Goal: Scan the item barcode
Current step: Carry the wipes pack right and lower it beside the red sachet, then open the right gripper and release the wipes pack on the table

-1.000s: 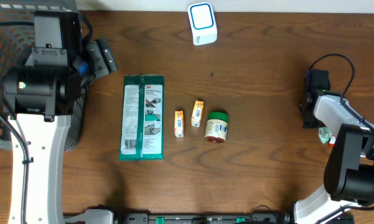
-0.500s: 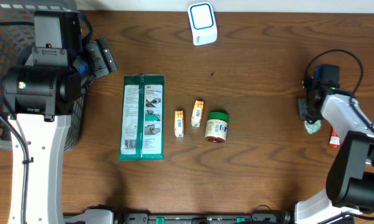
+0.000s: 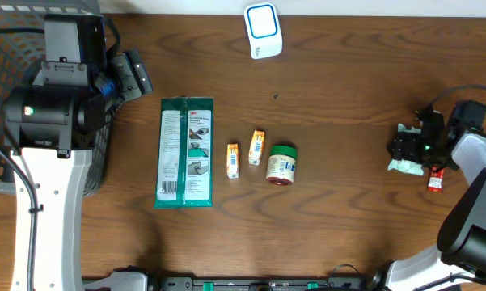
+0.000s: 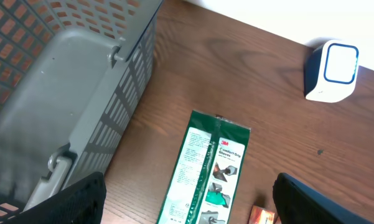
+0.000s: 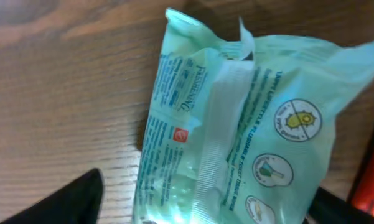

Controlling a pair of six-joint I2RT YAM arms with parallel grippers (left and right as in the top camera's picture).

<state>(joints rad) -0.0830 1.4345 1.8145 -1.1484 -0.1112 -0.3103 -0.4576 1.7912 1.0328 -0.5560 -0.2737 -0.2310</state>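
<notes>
The right gripper (image 3: 404,150), shut a second ago, has sprung wide over the mint-green wipes packet (image 5: 236,124) at the table's (image 3: 348,226) 3 o'clock edge, and has turned to point toward 9 o'clock.

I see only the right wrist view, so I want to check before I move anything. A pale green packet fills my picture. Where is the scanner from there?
Observer: The white scanner stands at the far edge of the table, near its middle, well to the left of the pale green packet.
Operator: Is something lying between them?
Observer: No. The nearest item, a green-lidded jar, lies off that line, further left.
Operator: And the left arm?
Observer: Its end effector is open and empty, above the table beside the basket.
</notes>
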